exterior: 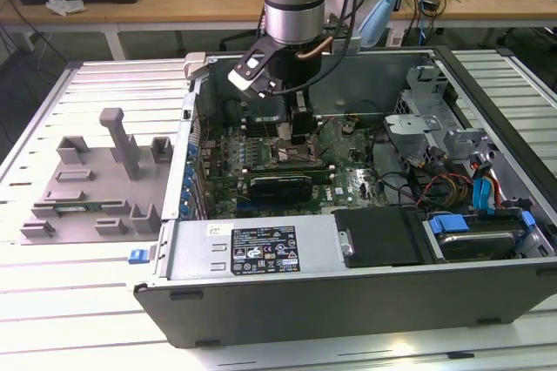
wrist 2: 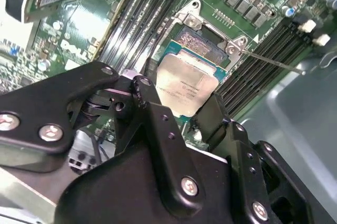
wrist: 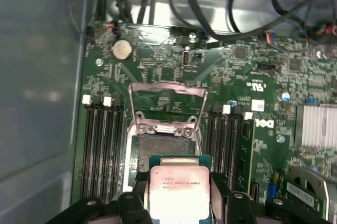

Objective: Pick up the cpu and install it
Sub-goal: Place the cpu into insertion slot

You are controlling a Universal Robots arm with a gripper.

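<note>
The cpu (wrist 2: 187, 88) (wrist: 178, 188) is a flat square chip with a silvery top and a thin green rim. My gripper (wrist 2: 181, 104) (wrist: 179, 205) is shut on it, with black fingers (wrist 2: 150, 103) pressing two opposite edges. The chip hangs just above the open motherboard socket (wrist: 158, 153) (wrist 2: 202, 42), partly overlapping its near side and held roughly level. The socket's metal load frame (wrist: 167, 98) stands raised behind it. In the exterior view my gripper (exterior: 300, 131) reaches down into the open computer case over the socket (exterior: 291, 155).
Memory slots (wrist: 102, 145) (wrist: 226, 140) flank the socket on both sides. A long black expansion card (exterior: 278, 186) lies in front of it, with cables and drive bays (exterior: 470, 188) at the exterior view's right. A grey fixture (exterior: 96, 179) sits on the table outside the case.
</note>
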